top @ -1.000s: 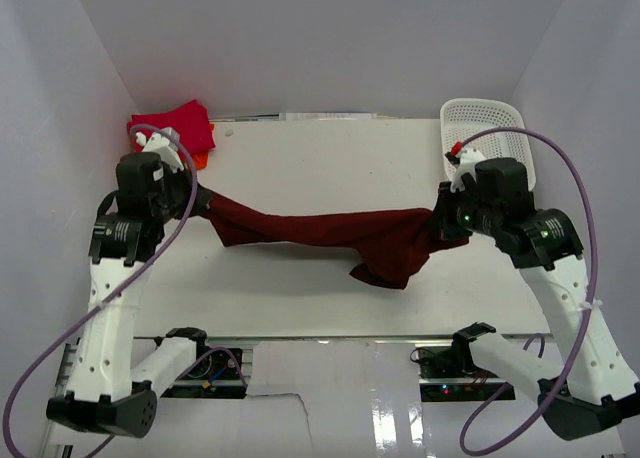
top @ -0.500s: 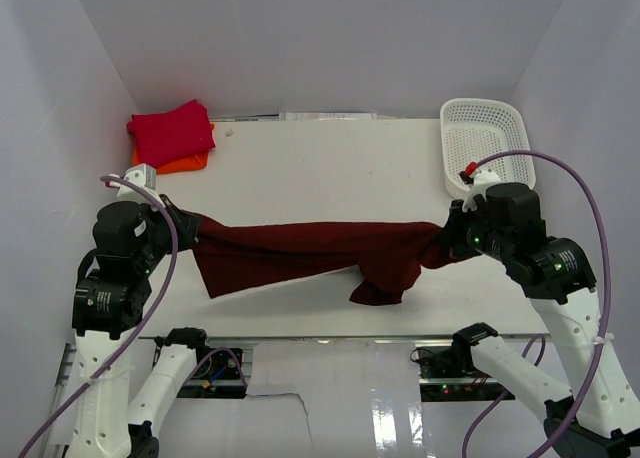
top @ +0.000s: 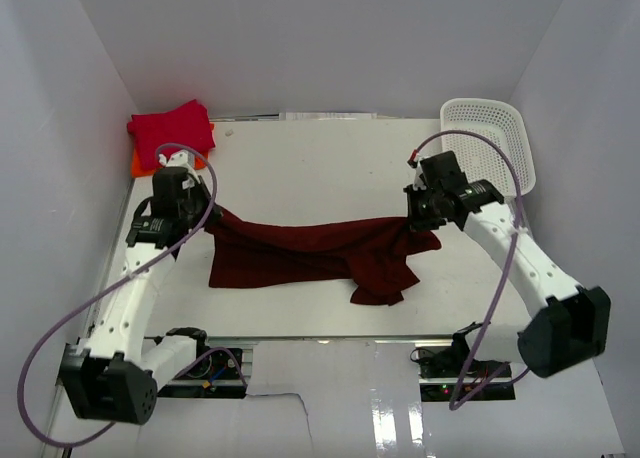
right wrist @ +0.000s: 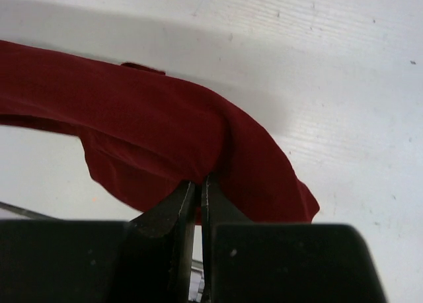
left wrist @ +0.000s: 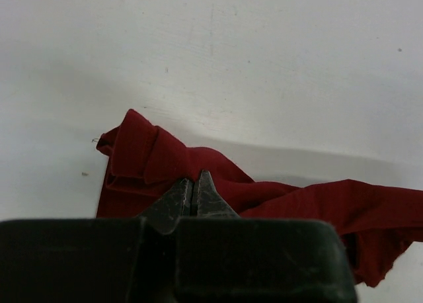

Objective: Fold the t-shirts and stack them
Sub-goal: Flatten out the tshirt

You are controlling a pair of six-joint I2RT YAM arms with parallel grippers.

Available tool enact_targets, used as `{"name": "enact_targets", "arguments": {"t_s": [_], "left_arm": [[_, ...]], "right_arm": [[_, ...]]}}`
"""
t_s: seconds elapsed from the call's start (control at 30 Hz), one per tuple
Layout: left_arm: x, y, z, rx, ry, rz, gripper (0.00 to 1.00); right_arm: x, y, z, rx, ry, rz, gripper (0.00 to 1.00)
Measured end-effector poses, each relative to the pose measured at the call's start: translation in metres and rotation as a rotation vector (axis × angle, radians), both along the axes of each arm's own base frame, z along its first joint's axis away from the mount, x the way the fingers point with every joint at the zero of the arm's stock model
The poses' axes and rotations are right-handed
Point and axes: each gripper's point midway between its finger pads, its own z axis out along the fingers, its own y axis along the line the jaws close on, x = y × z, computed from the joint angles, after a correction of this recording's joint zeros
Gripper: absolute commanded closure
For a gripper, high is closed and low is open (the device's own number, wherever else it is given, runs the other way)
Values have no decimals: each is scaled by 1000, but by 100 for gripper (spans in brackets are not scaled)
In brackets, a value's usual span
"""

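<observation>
While the top view shows the maroon t-shirt (top: pixel 310 253) spanning the table (top: pixel 320 158), and the crimson t-shirt (top: pixel 172 130) on the orange t-shirt (top: pixel 143 161) far left, both it and the wrist views show the left gripper (left wrist: pixel 195 184) and the right gripper (right wrist: pixel 199 187) pinching its ends.

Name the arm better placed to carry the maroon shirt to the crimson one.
Left, probably: the left pincer grips the maroon shirt nearest the crimson shirt; the right pincer holds the far end.
</observation>
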Motion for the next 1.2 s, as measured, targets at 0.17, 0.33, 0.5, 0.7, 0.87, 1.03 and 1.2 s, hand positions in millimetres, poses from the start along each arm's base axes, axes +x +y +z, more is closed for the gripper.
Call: {"name": "enact_targets", "arguments": {"t_s": [0.17, 0.33, 0.5, 0.7, 0.87, 1.03, 1.2], "left_arm": [[42, -2, -46, 1, 90, 20, 100], [72, -2, -85, 5, 160, 53, 100], [97, 0, -98, 13, 168, 84, 100], [119, 4, -93, 14, 135, 119, 100], [130, 9, -89, 9, 119, 138, 100], [143, 12, -87, 5, 113, 148, 100], [152, 13, -88, 2, 111, 152, 97]], "right_arm": [[42, 14, -29, -46, 81, -6, 92], [106, 26, -34, -39, 53, -29, 92], [162, 30, -45, -37, 17, -44, 54], [194, 20, -59, -111, -12, -82, 2], [172, 1, -34, -149, -59, -125, 7], [125, -18, 0, -95, -102, -175, 14], [76, -30, -23, -26, -14, -203, 28]]}}
